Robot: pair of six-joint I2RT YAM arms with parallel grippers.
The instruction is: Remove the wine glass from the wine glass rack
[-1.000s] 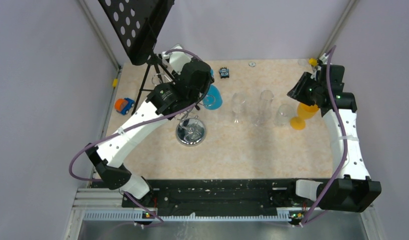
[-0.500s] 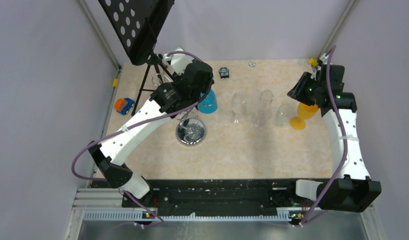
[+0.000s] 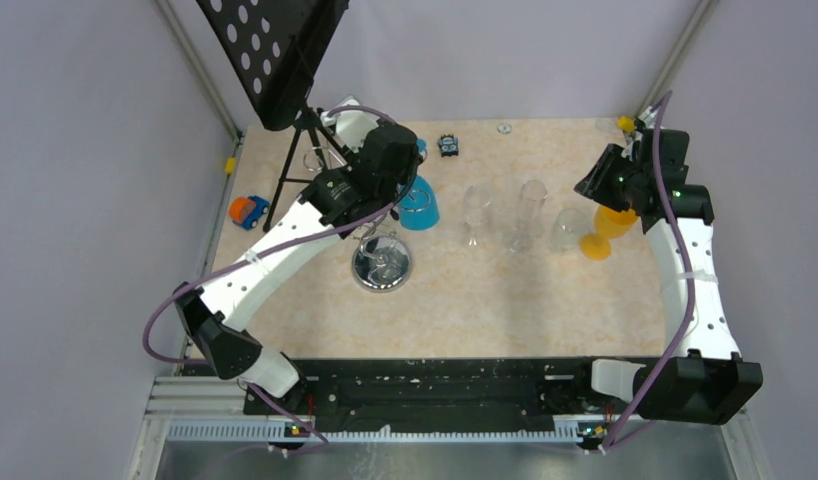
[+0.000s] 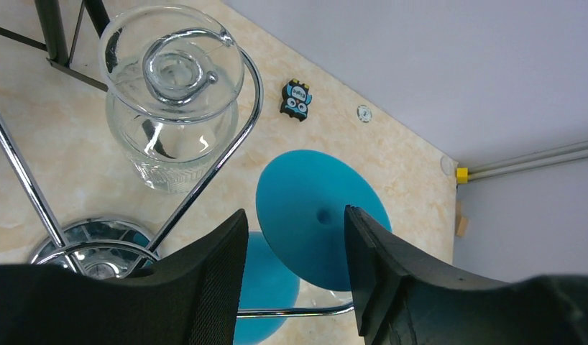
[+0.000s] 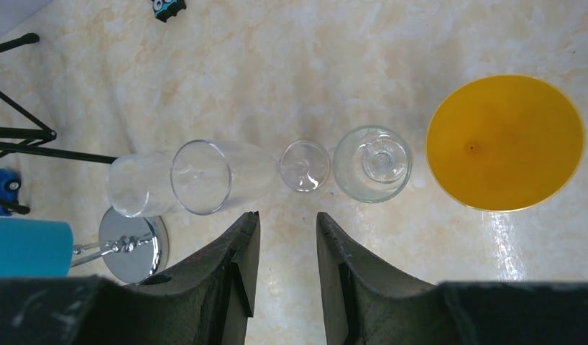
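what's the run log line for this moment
left gripper: open, at teal wine glass on silver wire rack | right gripper: open, empty

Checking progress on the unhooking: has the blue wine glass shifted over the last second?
Yes: the blue wine glass slid slightly toward the chrome base.

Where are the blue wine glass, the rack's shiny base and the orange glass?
blue wine glass (image 4: 305, 190): left wrist view, on its round foot.
rack base (image 3: 369, 270): top view, chrome disc.
orange glass (image 5: 505, 141): right wrist view, its round orange surface.

Teal wine glass (image 4: 316, 180) foot between parted end effector (image 4: 295, 212) fingers; clear glass (image 4: 169, 108) hanging from rack (image 4: 97, 231).
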